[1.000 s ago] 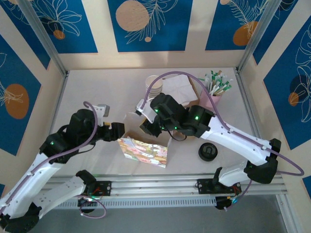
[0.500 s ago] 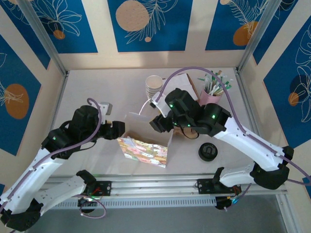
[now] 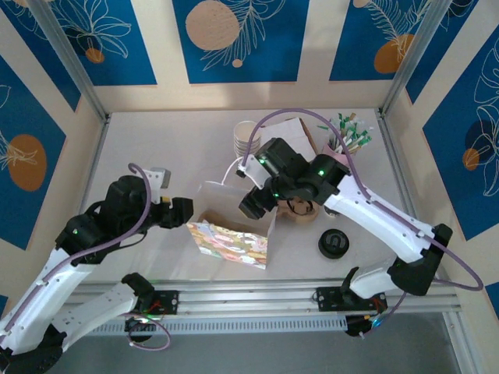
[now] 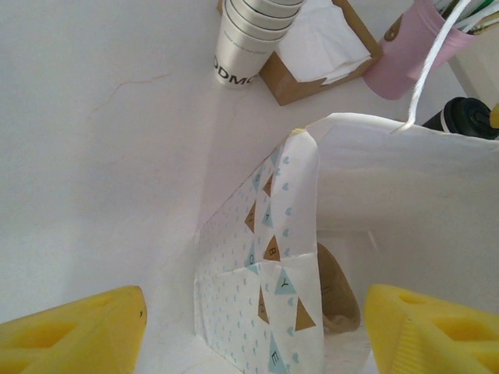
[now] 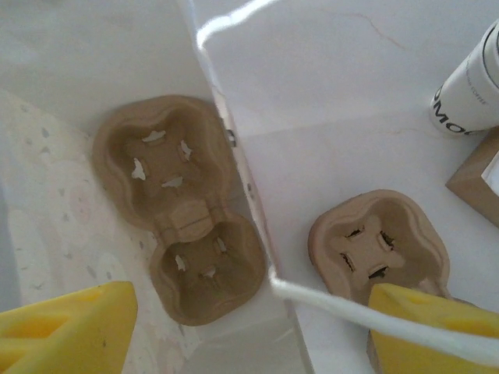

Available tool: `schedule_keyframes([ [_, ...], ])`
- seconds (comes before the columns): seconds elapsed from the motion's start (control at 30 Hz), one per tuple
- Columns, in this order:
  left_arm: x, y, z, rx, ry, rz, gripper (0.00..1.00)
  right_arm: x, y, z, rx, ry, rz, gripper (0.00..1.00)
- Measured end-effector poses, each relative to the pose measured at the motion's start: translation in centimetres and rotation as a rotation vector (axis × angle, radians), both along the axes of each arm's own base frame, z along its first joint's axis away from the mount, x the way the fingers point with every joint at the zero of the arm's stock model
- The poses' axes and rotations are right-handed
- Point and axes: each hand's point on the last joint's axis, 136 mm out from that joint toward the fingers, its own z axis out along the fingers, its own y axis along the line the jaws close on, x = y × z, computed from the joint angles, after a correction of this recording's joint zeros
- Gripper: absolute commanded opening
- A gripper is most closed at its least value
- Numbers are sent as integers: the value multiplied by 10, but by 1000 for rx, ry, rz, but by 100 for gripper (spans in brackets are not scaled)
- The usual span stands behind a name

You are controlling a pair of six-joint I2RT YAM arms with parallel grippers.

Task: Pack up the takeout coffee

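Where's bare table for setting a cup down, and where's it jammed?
Free: far-left table, from the side wall to the cup stack; also the near strip between the bag and the black lid. Crowded: back right, where napkin box, pink cup and spare carrier bunch together.

The bag (image 4: 273,265) wall hides most of the cup carrier (image 4: 341,294) inside it in the left wrist view, whose top edge cuts off the cup stack (image 4: 249,39) and pink holder (image 4: 425,47). At the right wrist, one of the fingers (image 5: 425,327) covers the second carrier (image 5: 374,241) at its near corner, and the cup stack's lettering runs off the right edge
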Motion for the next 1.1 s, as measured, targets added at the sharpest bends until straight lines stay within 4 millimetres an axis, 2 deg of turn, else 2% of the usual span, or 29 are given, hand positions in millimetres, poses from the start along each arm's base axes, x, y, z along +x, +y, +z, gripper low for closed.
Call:
schedule_keyframes([
  [0.13, -4, 6, 1, 5, -7, 11, 74, 8, 3, -9, -30, 14, -5, 76],
  [0.23, -6, 9, 1, 8, -11, 17, 74, 12, 5, -13, -52, 18, 0, 65],
  [0.37, -8, 12, 2, 5, -13, 25, 74, 15, 8, -17, -67, 20, 12, 39],
  [0.47, -10, 15, 2, 2, -9, 39, 74, 14, 9, -18, -75, 17, 20, 16],
  [0.57, -12, 21, 3, 6, -9, 60, 74, 12, 11, -17, -81, 7, 25, 2],
  [0.7, -14, 34, 18, 0, -34, 118, 77, 8, 20, -12, -70, -35, 25, 0],
  [0.87, -19, 58, 38, -25, -97, 220, 79, 8, 35, 7, 26, -149, -19, 0],
  [1.0, -23, 72, 49, -45, -145, 276, 79, 18, 44, 27, 157, -238, -106, 0],
  [1.1, -23, 74, 50, -49, -149, 282, 80, 28, 51, 33, 252, -274, -173, 0],
])
